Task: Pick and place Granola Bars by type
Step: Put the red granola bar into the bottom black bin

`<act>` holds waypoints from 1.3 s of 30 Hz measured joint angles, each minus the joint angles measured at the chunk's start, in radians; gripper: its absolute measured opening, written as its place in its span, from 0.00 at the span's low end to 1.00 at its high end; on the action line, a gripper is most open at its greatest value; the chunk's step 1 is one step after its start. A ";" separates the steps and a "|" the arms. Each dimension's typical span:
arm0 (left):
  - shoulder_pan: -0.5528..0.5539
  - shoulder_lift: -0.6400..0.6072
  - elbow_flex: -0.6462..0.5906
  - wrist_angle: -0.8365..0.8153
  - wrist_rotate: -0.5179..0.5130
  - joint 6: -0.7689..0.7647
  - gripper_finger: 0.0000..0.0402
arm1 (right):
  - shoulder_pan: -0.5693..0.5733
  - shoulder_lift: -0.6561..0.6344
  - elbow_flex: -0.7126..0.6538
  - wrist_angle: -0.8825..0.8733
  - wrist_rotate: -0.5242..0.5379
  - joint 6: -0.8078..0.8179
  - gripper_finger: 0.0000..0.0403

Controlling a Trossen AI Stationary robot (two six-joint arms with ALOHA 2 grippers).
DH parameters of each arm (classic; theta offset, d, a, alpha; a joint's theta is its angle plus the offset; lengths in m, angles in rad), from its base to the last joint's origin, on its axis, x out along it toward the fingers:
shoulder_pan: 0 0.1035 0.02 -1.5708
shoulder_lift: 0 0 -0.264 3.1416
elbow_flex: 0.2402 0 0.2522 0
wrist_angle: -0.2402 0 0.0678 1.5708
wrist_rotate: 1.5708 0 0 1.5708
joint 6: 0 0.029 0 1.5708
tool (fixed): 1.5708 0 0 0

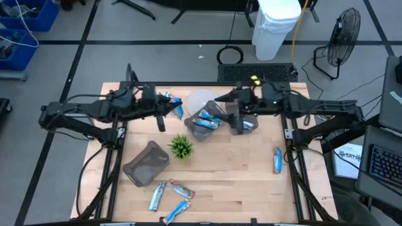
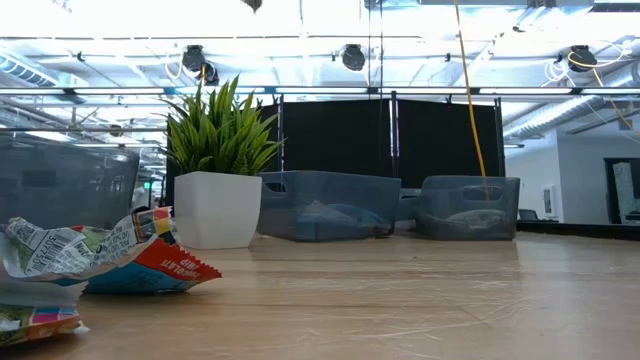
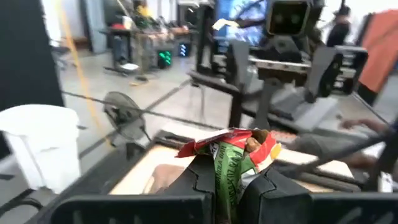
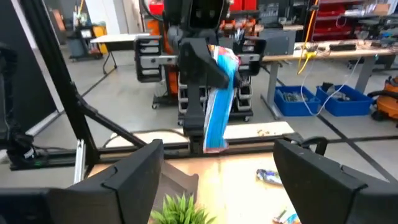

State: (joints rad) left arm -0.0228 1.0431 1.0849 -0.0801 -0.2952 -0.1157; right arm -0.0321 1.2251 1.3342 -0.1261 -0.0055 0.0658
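I have my left gripper (image 1: 178,110) clamped on a granola bar (image 3: 233,158) just beside the filled trays (image 1: 207,122), my right gripper (image 4: 214,168) hangs open over them, and four bars (image 1: 171,196) lie unsorted, well apart from both.

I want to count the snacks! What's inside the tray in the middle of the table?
Blue and silver bars lie piled inside the middle tray. At least two show. Any bars beneath them are hidden, so an exact count isn't possible. The left gripper holds another bar above the table, outside the tray.
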 joint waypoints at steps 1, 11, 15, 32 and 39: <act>-0.011 -0.013 0.002 -0.010 -0.031 -0.010 0.07 | 0.001 -0.014 0.000 -0.012 0.000 -0.001 0.73; -0.115 -0.121 0.001 -0.202 -0.365 -0.371 0.06 | 0.001 -0.069 0.000 -0.026 0.001 0.000 0.72; -0.147 -0.128 0.001 -0.257 -0.414 -0.514 0.06 | 0.001 -0.067 0.000 -0.043 -0.002 0.000 0.72; -0.216 -0.118 0.001 -0.476 -0.138 0.219 0.06 | 0.002 -0.068 0.000 -0.090 -0.078 0.028 0.72; -0.217 -0.101 0.001 -0.648 0.010 0.394 0.06 | 0.001 -0.067 0.000 -0.081 -0.077 0.027 0.72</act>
State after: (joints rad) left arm -0.2394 0.9421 1.0863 -0.7278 -0.2857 0.2780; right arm -0.0307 1.1576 1.3342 -0.2067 -0.0826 0.0929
